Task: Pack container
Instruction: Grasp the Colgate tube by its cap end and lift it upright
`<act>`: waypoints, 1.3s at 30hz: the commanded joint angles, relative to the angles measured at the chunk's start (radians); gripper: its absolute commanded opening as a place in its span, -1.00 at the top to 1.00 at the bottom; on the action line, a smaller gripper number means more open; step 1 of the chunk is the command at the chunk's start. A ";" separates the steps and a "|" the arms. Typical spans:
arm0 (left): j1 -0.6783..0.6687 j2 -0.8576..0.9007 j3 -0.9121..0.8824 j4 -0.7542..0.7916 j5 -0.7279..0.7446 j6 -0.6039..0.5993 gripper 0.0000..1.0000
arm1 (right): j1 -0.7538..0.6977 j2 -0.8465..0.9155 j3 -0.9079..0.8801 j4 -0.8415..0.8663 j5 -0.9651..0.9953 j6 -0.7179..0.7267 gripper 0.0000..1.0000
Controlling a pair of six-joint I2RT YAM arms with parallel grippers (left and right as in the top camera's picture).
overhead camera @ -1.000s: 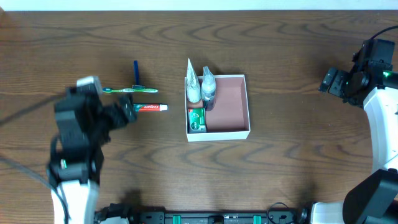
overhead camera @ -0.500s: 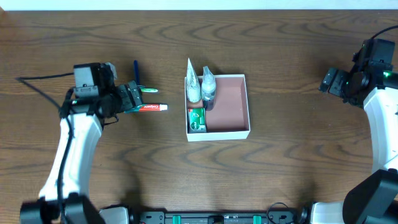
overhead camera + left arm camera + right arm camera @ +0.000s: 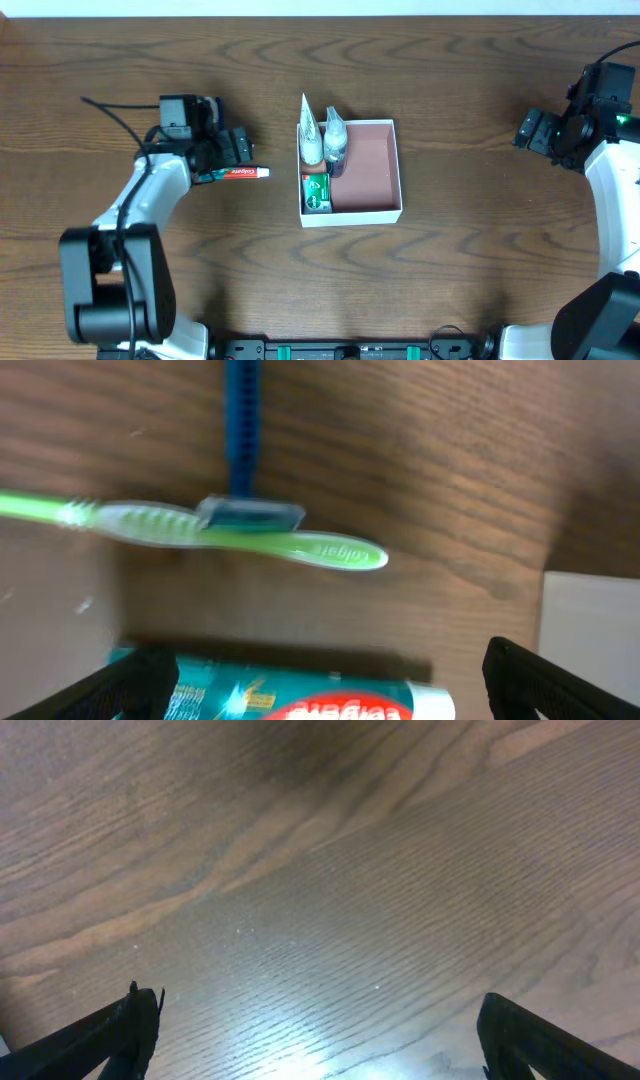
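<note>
Three items lie on the bench left of the container (image 3: 352,214): a green toothbrush (image 3: 200,532), a blue razor (image 3: 243,430) whose head touches it, and a toothpaste tube (image 3: 290,705) just on the near side of both. The container sits mid-bench. Two pale bottles (image 3: 322,140) stand in its far-left corner and a green soap box (image 3: 317,192) sits in the near-left one, leaving the right part of its pinkish floor bare.

Its thin white walls look like light card, so it would probably slide or flex if bumped. If it needs steadying, the free right wall is the place to pinch.

The left arm (image 3: 150,195) hangs over the tube with jaws spread wide and holding nothing. The tube looks soft, so a gentle grip across its middle seems best. The right arm (image 3: 610,180) waits at the far right, well apart from the container, its jaws also wide over bare wood.
</note>
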 commanded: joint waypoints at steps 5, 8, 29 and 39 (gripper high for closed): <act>-0.027 0.045 0.011 0.018 0.001 0.320 -0.96 | -0.005 0.008 -0.002 0.000 0.003 0.011 -0.99; -0.027 0.045 0.011 0.013 0.001 0.393 -0.96 | -0.005 0.008 -0.002 0.000 0.003 0.011 -0.99; -0.028 0.076 0.004 -0.090 0.005 0.668 -0.89 | -0.005 0.008 -0.002 0.000 0.003 0.011 -0.98; -0.061 0.105 0.003 -0.097 0.005 0.674 -0.69 | -0.005 0.008 -0.002 0.000 0.003 0.011 -0.98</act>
